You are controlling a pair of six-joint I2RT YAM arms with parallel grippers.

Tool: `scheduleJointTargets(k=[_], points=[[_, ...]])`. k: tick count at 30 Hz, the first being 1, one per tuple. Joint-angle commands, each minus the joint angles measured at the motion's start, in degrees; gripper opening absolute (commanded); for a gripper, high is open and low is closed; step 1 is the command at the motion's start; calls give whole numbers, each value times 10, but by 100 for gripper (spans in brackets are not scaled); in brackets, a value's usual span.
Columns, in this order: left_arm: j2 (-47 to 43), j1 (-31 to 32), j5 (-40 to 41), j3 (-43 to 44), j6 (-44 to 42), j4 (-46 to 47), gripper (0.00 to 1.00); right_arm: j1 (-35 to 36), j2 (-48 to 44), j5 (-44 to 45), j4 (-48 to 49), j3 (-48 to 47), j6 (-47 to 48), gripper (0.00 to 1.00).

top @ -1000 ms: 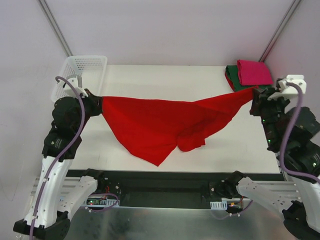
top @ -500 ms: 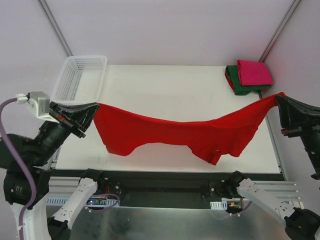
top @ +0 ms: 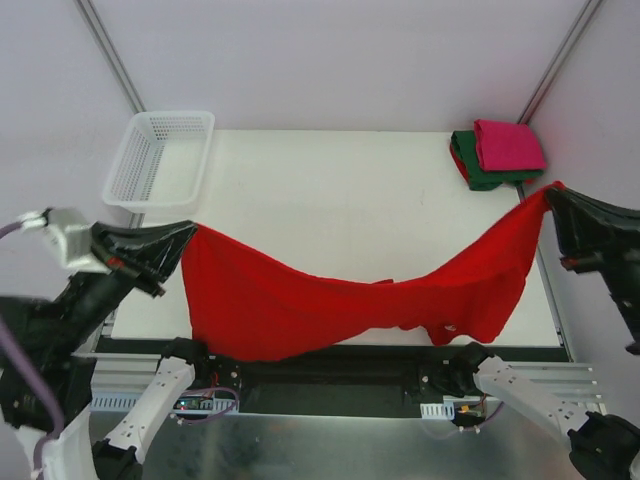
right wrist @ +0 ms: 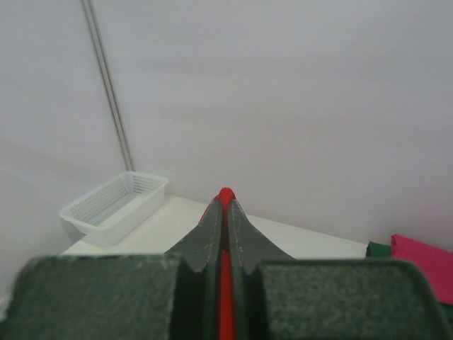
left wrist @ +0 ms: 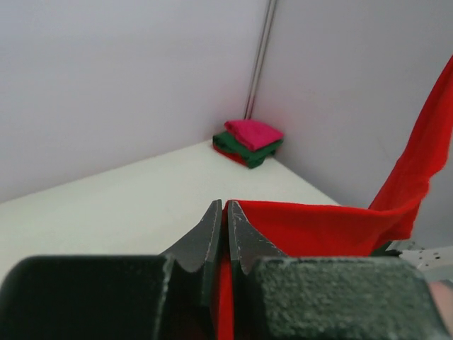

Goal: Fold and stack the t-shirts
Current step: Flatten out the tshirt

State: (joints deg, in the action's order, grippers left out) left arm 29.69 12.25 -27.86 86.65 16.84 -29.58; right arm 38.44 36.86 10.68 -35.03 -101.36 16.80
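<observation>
At far right corner of table (top: 330,180), 3 of the 4 t-shirts look done: magenta-pink t-shirt (top: 508,143) is folded and lies on top of the folded dark green t-shirt (top: 465,160), touching it, with a folded red one under the green, 1 tidy pile by the wall. The 4th, another red t-shirt (top: 330,300), is not folded yet. It hangs spread in the air between the 2 arms, sagging in the middle, with its lower edge drooping past the near table edge toward the arm bases. Can't tell if any low part touches the table. Left gripper (top: 188,233) has its jaws pinched tight on the shirt's left end, raised above the left part of the table on the near side of the basket; its wrist view shows red cloth clamped between the fingers. Right gripper (top: 550,193) has its jaws clamped the same way on the shirt's right end, raised just beside the pile on its near side; its wrist view shows a red sliver poking out at the fingertips. Judged progress: 3 shirts stacked, 1 to go. What's left is probably to lay the red one flat, fold it and set it on the pile. Container: 1 white mesh basket (top: 172,116) at the far left corner, upright, with nothing visible inside and the mesh floor showing through. It sits well apart from the pile, and the red shirt isn't in it.
</observation>
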Motion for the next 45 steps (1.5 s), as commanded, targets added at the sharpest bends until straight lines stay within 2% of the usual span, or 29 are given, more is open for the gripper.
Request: scheduleJointTargets(k=[1, 5, 10, 18, 22, 32, 35, 41, 45], points=[[77, -6, 30, -69, -40, 54, 0, -1, 112, 51, 49, 40, 39, 1], [134, -6, 23, -78, -57, 83, 0, -2, 181, 73, 67, 42, 53, 1], [154, -6, 7, -41, -64, 84, 0, -1, 205, 49, 59, 12, 41, 1], [85, -6, -29, 29, -30, 15, 0, 0, 97, -13, 13, -25, 6, 1], [40, -6, -40, 41, 0, -13, 0, -2, 58, -54, -21, -87, -9, 1], [-19, -6, -57, 94, 49, -45, 0, -23, 36, -151, -35, -197, -42, 1], [-10, -6, -39, 91, 29, -44, 0, -23, 50, -145, -23, -191, -34, 1], [58, -6, 4, 71, -51, -21, 0, -23, 101, -63, 15, -142, 18, 1], [120, -6, -17, 62, -64, 35, 0, -23, 148, -37, 42, -124, 35, 1]])
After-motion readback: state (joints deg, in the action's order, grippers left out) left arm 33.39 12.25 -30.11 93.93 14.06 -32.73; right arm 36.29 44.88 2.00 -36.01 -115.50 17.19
